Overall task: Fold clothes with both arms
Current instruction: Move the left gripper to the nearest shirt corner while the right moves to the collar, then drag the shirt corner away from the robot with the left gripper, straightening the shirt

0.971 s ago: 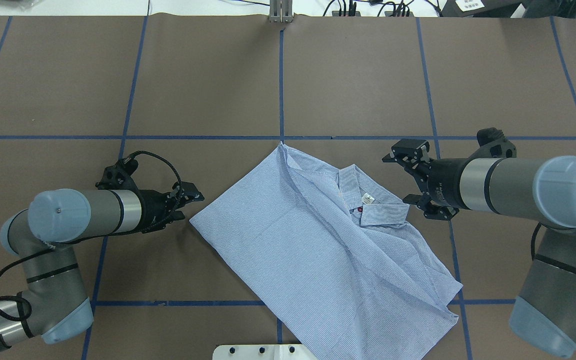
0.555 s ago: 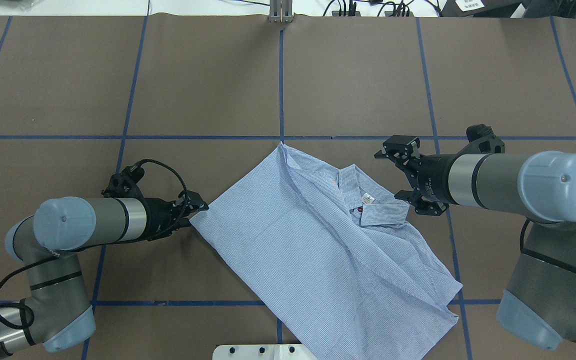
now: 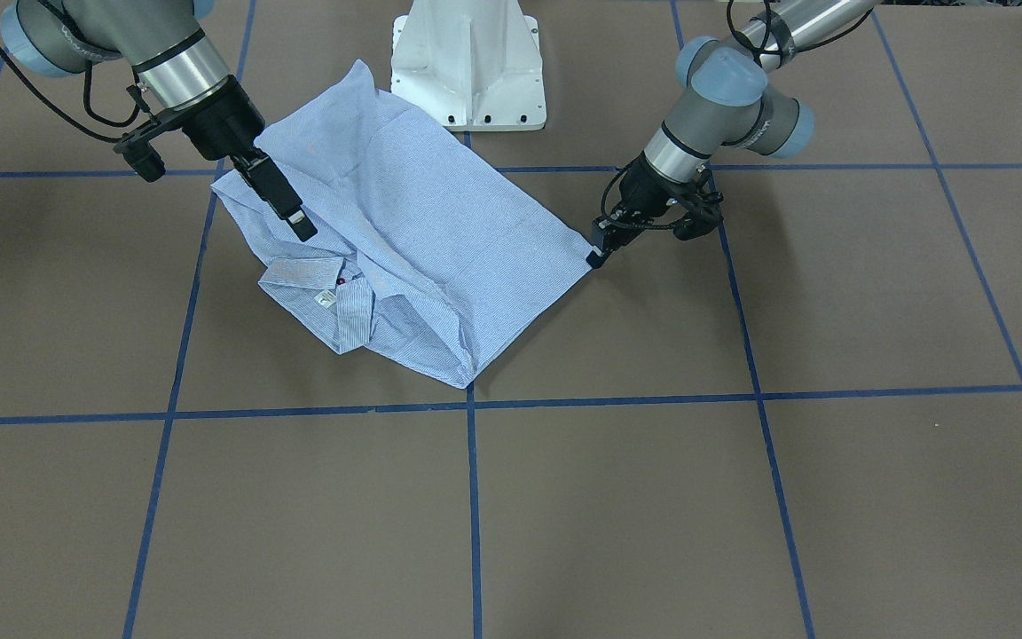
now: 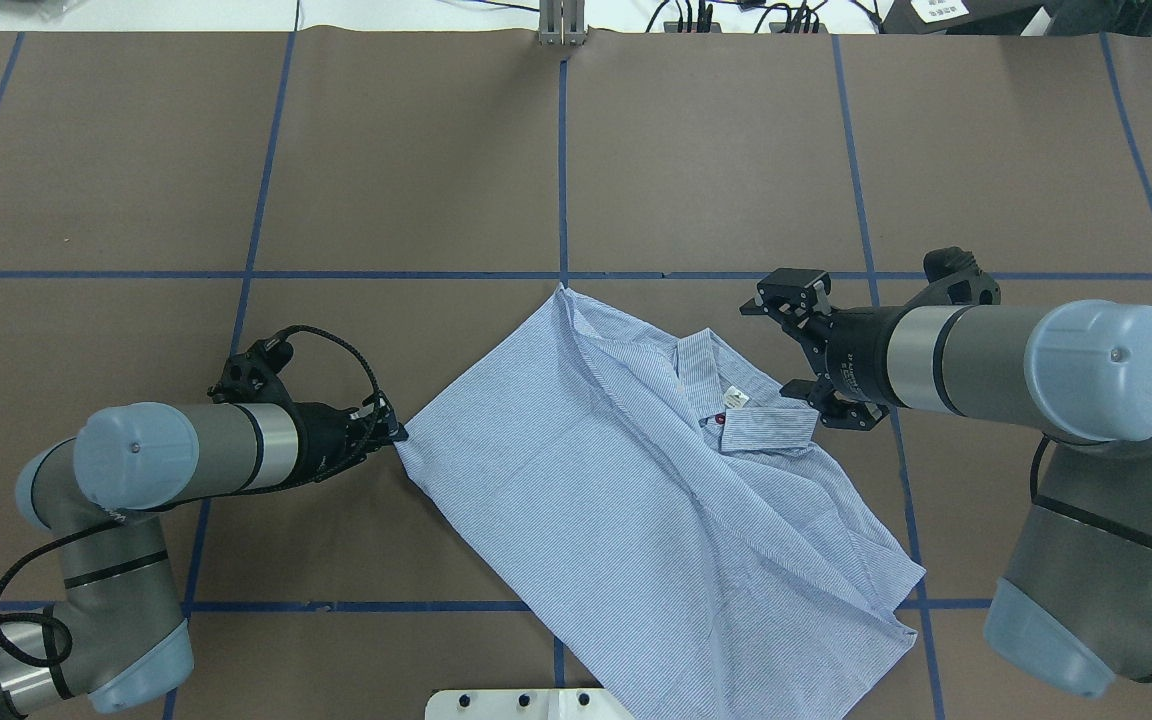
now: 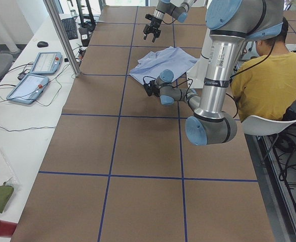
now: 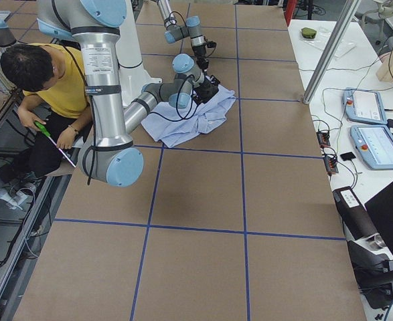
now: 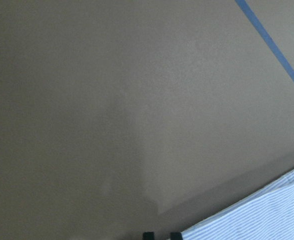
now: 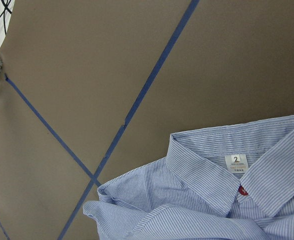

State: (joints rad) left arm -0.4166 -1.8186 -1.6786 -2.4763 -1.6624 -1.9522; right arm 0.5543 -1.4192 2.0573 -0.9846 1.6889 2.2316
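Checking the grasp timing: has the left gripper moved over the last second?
Yes. In the overhead view the left gripper has shifted farther from the horizontal blue tape line, toward the robot's side, ending at the shirt corner.

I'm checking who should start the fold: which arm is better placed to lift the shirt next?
Left. The left gripper sits at the shirt's corner, apparently shut on it. The right gripper is open near the collar, gripping nothing.
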